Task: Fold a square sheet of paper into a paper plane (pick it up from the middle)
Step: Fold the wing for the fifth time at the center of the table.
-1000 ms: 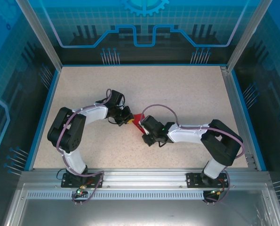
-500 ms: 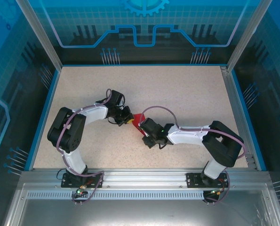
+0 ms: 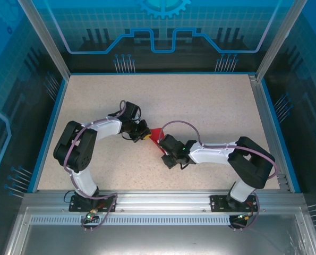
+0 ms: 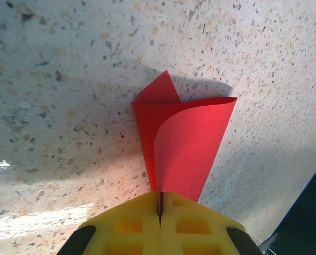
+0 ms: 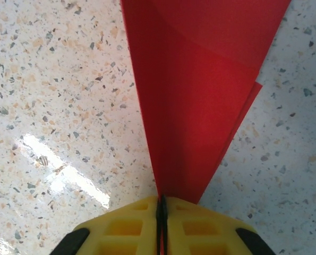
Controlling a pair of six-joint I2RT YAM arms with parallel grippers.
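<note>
Using the folded red paper [image 3: 155,133] as the reference: there's no way in from either side. The left gripper [image 3: 146,136] is clamped on its left end and the right gripper [image 3: 161,142] pinches the right end, so both sit tight against it. The left arm [image 3: 102,129] sprawls across the space left of the paper, and the right arm [image 3: 216,151] takes up the space to the right and a bit nearer. Beyond the paper the table [image 3: 200,98] lies open up to the back wall [image 3: 163,58]. On the near side there's a bare pocket between the two arms, closed off by the metal rail [image 3: 163,199].
</note>
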